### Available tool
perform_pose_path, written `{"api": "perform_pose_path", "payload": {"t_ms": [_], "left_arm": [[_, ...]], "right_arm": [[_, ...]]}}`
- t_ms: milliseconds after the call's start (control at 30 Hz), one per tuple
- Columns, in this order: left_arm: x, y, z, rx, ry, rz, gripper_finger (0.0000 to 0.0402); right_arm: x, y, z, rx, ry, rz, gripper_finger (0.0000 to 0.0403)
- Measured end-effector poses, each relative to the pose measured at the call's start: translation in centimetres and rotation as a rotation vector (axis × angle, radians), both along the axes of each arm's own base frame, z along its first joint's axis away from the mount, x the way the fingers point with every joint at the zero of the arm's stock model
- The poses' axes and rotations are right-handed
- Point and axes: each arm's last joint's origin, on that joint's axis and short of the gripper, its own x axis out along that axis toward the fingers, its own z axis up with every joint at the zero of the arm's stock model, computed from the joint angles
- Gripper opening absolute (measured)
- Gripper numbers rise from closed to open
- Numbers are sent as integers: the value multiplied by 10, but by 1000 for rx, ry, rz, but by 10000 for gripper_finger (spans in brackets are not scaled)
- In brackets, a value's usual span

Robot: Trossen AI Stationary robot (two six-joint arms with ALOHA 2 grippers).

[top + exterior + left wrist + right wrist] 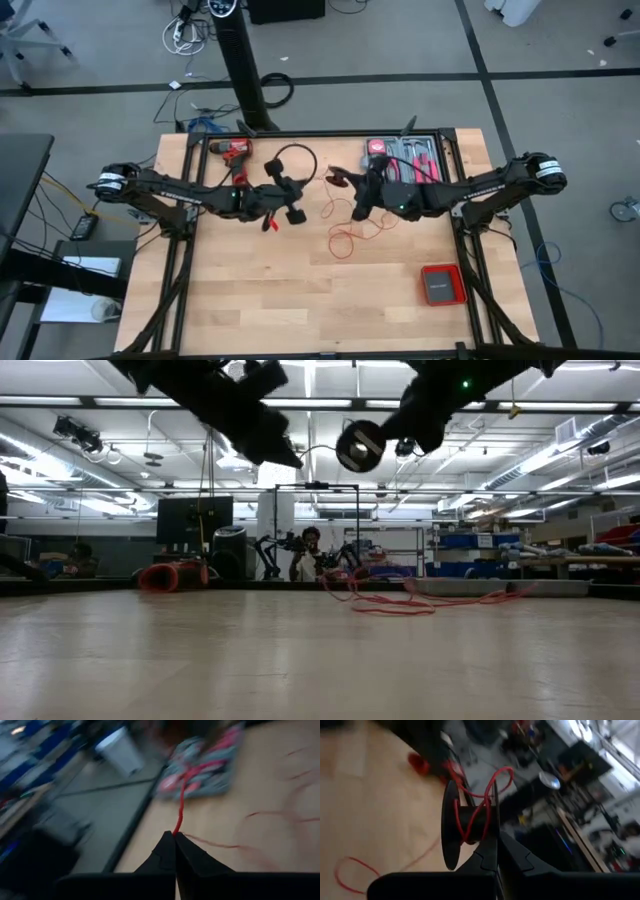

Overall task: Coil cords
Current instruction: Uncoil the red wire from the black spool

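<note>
The cord is thin and red. Part of it is wound on a small black spool (467,822), which hangs above the table's middle (338,180). Its loose length lies in slack loops on the wood (350,235), also seen in the low view (400,600). My right gripper (495,842) is shut on the spool. My left gripper (175,834), just left of the spool (300,197), is shut on the red cord (180,805). Both grippers are well above the table (290,455) (400,430). My left gripper pinches a single strand of the red cord (176,827) between its two shut fingertips. The cord runs on ahead from the tips, clear of the table. My right gripper pinches the rim of one spool flange (492,837) between its two fingers. The spool is lifted clear, its axis lying across the fingers.
A red-and-black drill (232,150) lies at the far left. A tool case (405,158) sits at the far right, and a flat red square box (440,285) at the near right. A black cable loop (295,160) arches by the left arm.
</note>
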Motion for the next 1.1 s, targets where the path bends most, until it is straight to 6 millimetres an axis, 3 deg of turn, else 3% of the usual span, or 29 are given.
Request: {"api": "perform_pose_path", "payload": {"t_ms": [300, 500, 833, 1100], "left_arm": [[9, -21, 9, -106, -73, -549, 0], [9, -26, 5, -175, -48, -704, 0], [5, -14, -9, -148, 76, -457, 0], [-7, 0, -16, 81, 220, 9, 0]], "right_arm": [[-2, -20, -1, 45, -71, -188, 0], [1, -27, 10, 4, -140, -184, 0], [7, -14, 34, 76, -409, 75, 0], [2, 7, 28, 102, -297, 165, 0]]}}
